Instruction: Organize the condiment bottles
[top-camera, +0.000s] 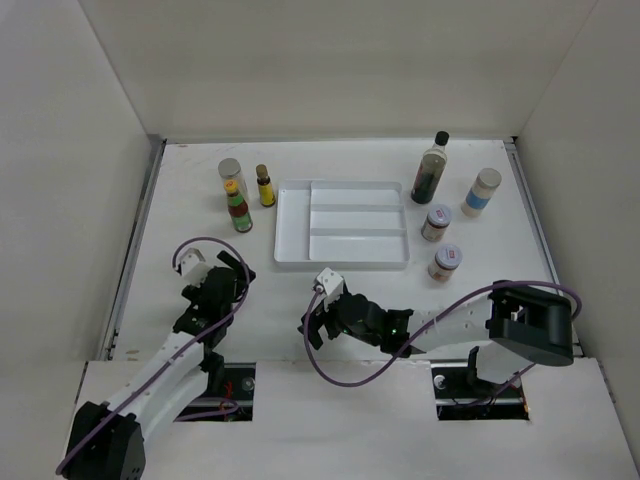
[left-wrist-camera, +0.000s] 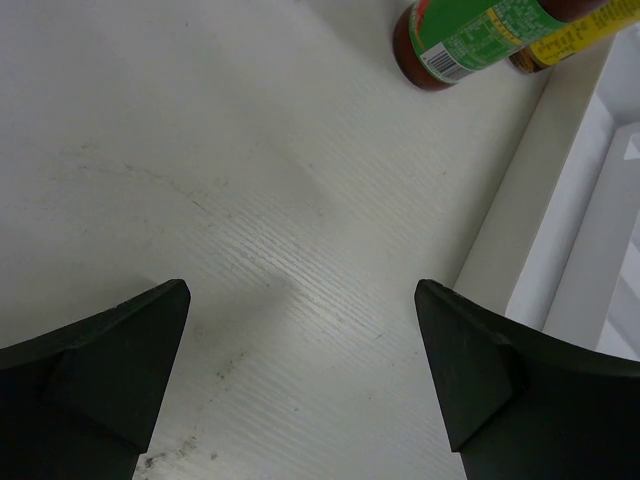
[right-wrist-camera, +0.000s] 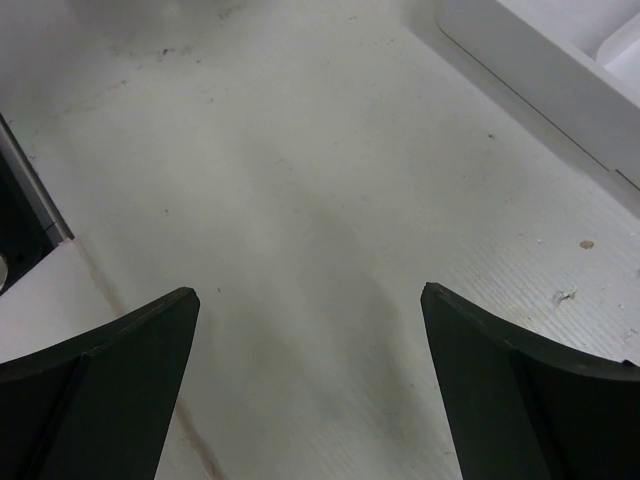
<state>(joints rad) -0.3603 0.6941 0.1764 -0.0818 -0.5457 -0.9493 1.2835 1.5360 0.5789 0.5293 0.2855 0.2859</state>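
Observation:
Three condiment bottles stand left of the white tray: a silver-lidded jar (top-camera: 231, 174), a small brown yellow-capped bottle (top-camera: 264, 186) and a red bottle with a green label (top-camera: 238, 212). Right of the tray stand a tall dark-liquid black-capped bottle (top-camera: 430, 170), a white-capped blue-label bottle (top-camera: 481, 191) and two short jars (top-camera: 436, 222) (top-camera: 445, 262). My left gripper (top-camera: 238, 273) (left-wrist-camera: 300, 300) is open and empty, low over the table, below the red bottle (left-wrist-camera: 455, 45). My right gripper (top-camera: 312, 322) (right-wrist-camera: 310, 300) is open and empty, in front of the tray.
The white divided tray (top-camera: 342, 262) lies at the table's middle, with nothing in it; its edge shows in the left wrist view (left-wrist-camera: 540, 230) and the right wrist view (right-wrist-camera: 540, 70). White walls enclose the table on three sides. A dark gap (right-wrist-camera: 20, 220) lies at the near edge.

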